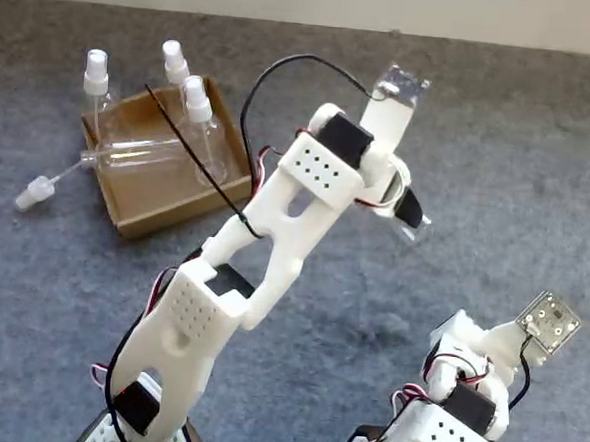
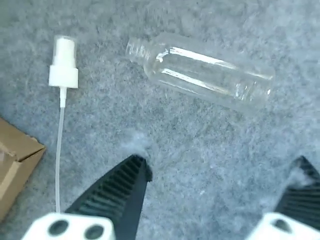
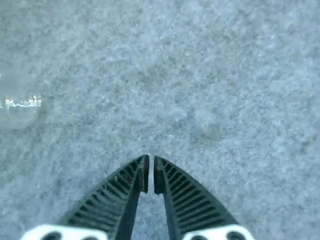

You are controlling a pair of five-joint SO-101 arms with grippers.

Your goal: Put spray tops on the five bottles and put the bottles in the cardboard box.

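1. Closest in the high view, the left arm [image 1: 273, 250] reaches over the table [image 1: 540, 146] and hides most of the uncapped bottle [image 1: 418, 227]. The cardboard box [image 1: 175, 212] stands well aside with capped bottles [image 1: 197, 100]. One lies across it, top hanging out, and may block the next bottle.
2. Left wrist view: the left tool [image 2: 217, 192] is spread wide just short of the bottle [image 2: 200, 75], which lies on its side. A one-sided touch would likely roll it. The spray top [image 2: 64, 70] lies near the box corner [image 2: 15, 155] — tight room there.
3. Right wrist view: the right tool [image 3: 150, 175] is pressed together, with open table all round.
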